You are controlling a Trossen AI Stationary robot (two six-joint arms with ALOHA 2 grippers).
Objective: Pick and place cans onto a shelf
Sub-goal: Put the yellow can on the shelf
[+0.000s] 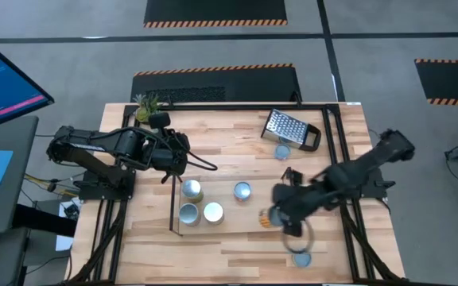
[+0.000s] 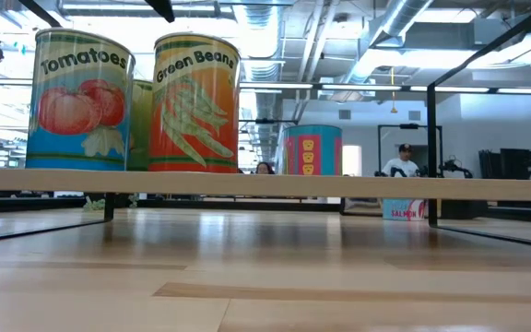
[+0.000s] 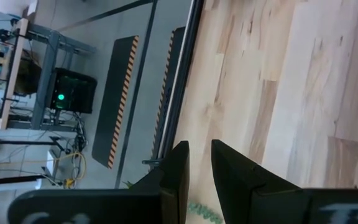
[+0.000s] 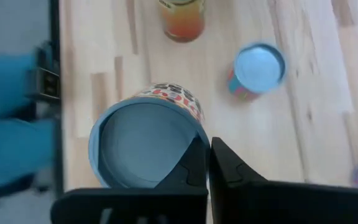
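- Your right gripper is clenched on the rim of a can, lifted near the shelf's open side.
- Four cans stand on the shelf; one of them sits apart from the rest.
- Your left gripper hovers beside the shelf, fingers slightly parted and grasping nothing.

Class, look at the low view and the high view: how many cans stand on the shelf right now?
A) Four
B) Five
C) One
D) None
A: in the high view four cans stand on the shelf, and the low view shows the Tomatoes can and the Green Beans can there with a third one partly hidden between them.
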